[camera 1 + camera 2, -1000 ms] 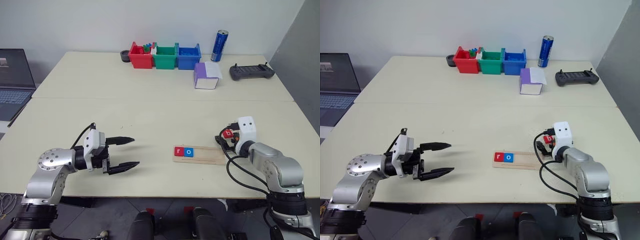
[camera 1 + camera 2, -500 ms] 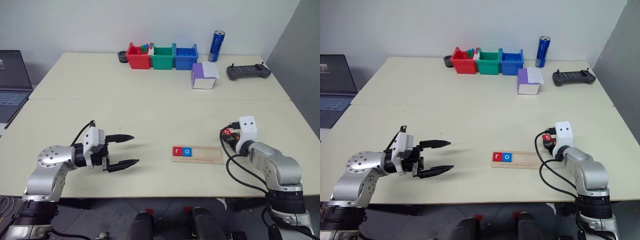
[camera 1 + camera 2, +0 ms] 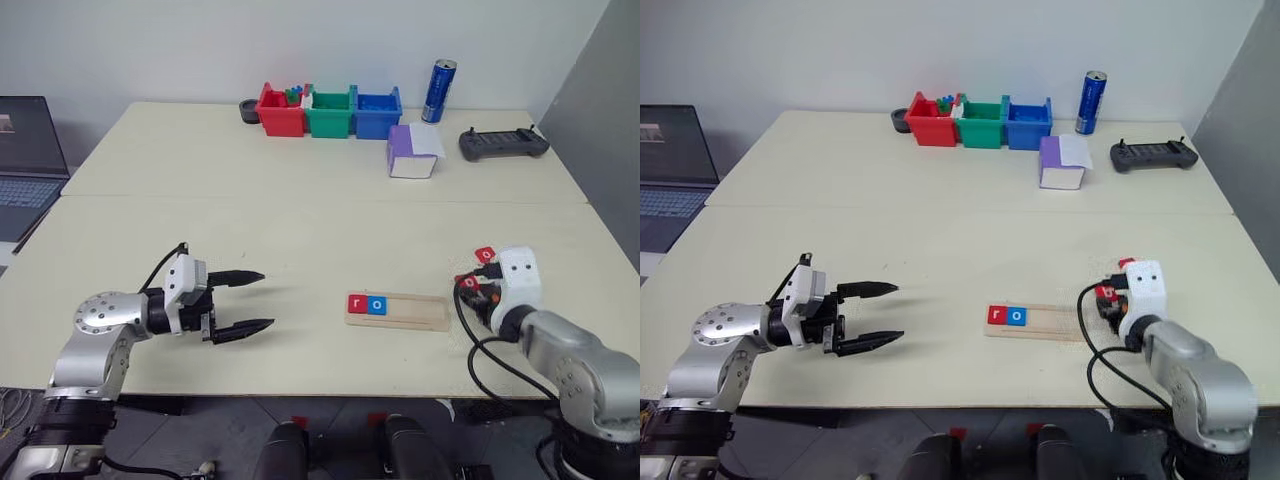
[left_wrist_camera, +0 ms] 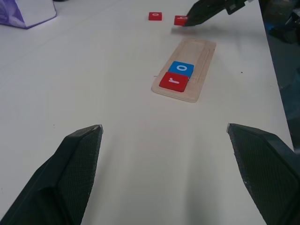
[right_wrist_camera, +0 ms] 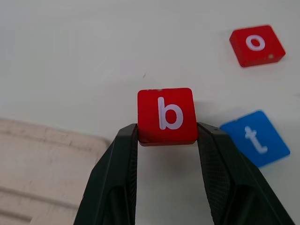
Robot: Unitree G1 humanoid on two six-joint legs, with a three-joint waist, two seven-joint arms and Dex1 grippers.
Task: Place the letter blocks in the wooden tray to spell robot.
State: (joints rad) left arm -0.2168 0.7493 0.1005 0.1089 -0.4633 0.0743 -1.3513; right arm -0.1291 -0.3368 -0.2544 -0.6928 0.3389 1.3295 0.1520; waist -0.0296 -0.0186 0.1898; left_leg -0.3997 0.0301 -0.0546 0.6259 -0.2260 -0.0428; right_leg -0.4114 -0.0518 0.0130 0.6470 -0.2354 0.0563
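Letter blocks are sitting in three places on the pale table (image 3: 300,220). A red "r" (image 4: 173,80) and a blue "o" (image 4: 181,68) are lying side by side at the left end of the wooden tray (image 3: 398,309), which is lying flat near the front edge of the table with the rest of its length bare. A red "b" (image 5: 166,115) is being pinched between the two black fingers of the right gripper (image 5: 167,136), clamped on its two side edges with the letter facing the wrist camera, just off the tray's right end. Beyond it, a red "o" (image 5: 257,45) and a blue "t" (image 5: 255,138) are lying loose on the table, near each other but apart.

From the head views the right gripper is mostly hiding behind its white wrist housing, so the held block is showing only as a small red patch, and I cannot make out the blue "t" there.

Over on the left, the left gripper (image 3: 240,302) is hanging open above bare table, its jaws spread wide and holding nothing, well apart from the tray.

At the far edge, red, green and blue bins (image 3: 331,112), a blue can (image 3: 438,91), a white-and-purple box (image 3: 413,152) and a dark controller (image 3: 503,143) are standing. A laptop (image 3: 28,160) is cut off at the left border.
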